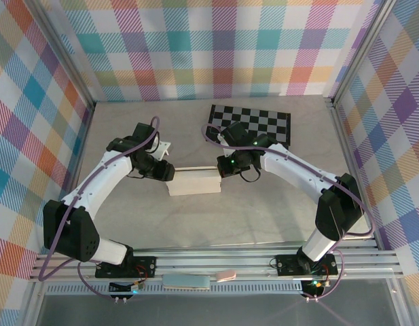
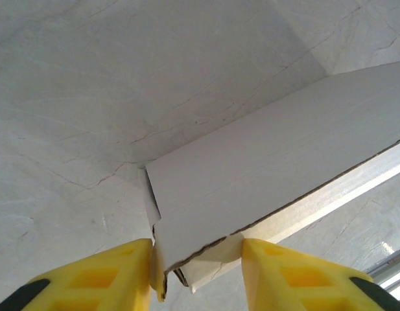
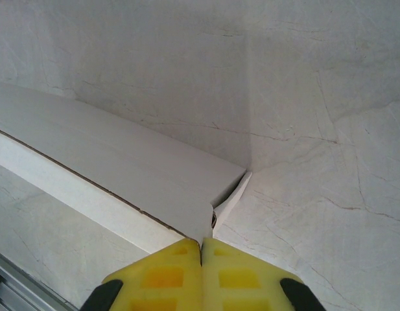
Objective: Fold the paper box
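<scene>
- Top external: paper box [image 1: 193, 182] is held up over mid-table.
- Left gripper [image 1: 170, 172] at its 9 o'clock, jaws parted astride that end.
- Right gripper [image 1: 223, 170] at its 3 o'clock, closed tight, pinching that edge.
- One box, two grippers.

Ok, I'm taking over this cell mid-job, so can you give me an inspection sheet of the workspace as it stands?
Surface: pale marbled table top, flat, no spills seen.
Job's things: the paper box, white, a long shallow shape held up over mid-table between the grippers.
Clutter: checkered board at the far right, apart from the box.
Grippers: left gripper straddles the box's left end, grip unclear; right gripper shut, apparently pinching the box's right end corner.
Cables: purple cables run along both arms, off the box.
Surroundings: plaid walls and a metal frame rail at the near edge.
</scene>
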